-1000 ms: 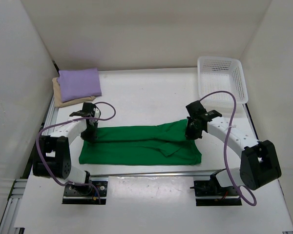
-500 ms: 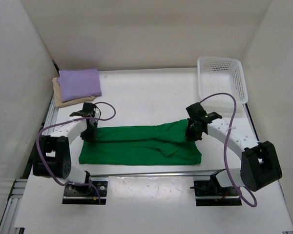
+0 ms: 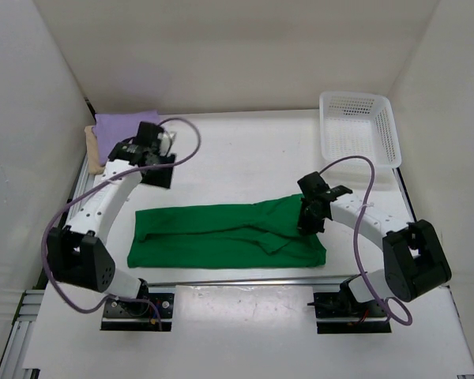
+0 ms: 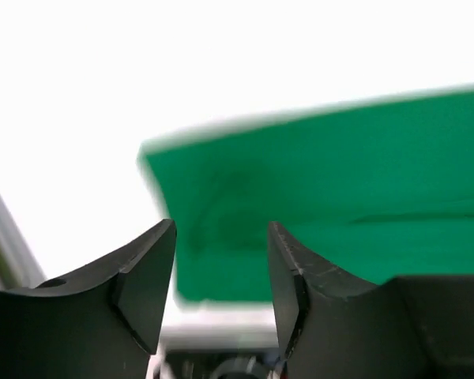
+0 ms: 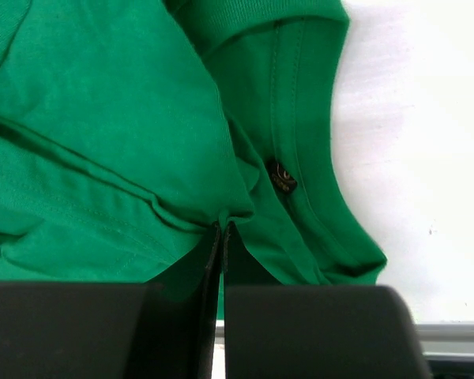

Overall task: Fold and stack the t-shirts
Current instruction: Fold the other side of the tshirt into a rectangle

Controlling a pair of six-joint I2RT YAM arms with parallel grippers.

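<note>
- Open table point(image 3: 237, 150) lay between the purple shirt point(image 3: 114, 126) and the basket point(image 3: 359, 130)
- The green shirt point(image 3: 221, 235) spanned the near strip
- The left gripper point(image 3: 154, 170) hung beside the purple shirt; the right gripper point(image 3: 310, 221) sat low on the green shirt's right end

the tan shirt point(image 3: 90, 148) lies mostly hidden under the purple shirt point(image 3: 114, 125), and the green shirt point(image 4: 340, 181) looks blurred in the left wrist view.

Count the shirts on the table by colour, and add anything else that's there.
green t-shirt: 1
purple t-shirt: 1
tan t-shirt: 1
white basket: 1
Total: 4
</note>
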